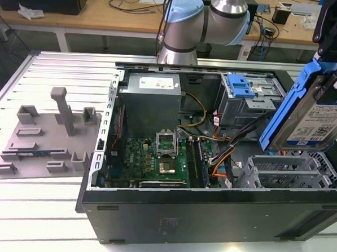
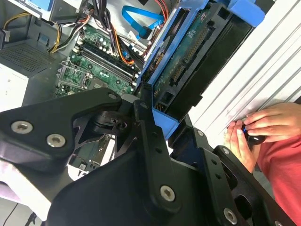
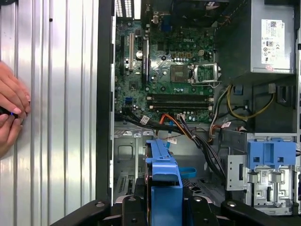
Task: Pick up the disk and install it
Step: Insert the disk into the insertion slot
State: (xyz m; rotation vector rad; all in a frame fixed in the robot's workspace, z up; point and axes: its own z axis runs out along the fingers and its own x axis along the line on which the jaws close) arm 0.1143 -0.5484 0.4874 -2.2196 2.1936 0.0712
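Our hand (image 2: 164,117) is clamped on the disk (image 1: 315,122), which hangs tilted just below it over the open computer case (image 1: 209,213); we judge it stiff, weighty, shock-sensitive, best gripped by its blue frame.

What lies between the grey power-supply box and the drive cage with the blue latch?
Loose yellow and black cables, shown in the first wrist view.

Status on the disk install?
Gripper shut on disk. Disk tilted, in the air above open case, not in drive cage. Cables cross case below; hands on table beside case.
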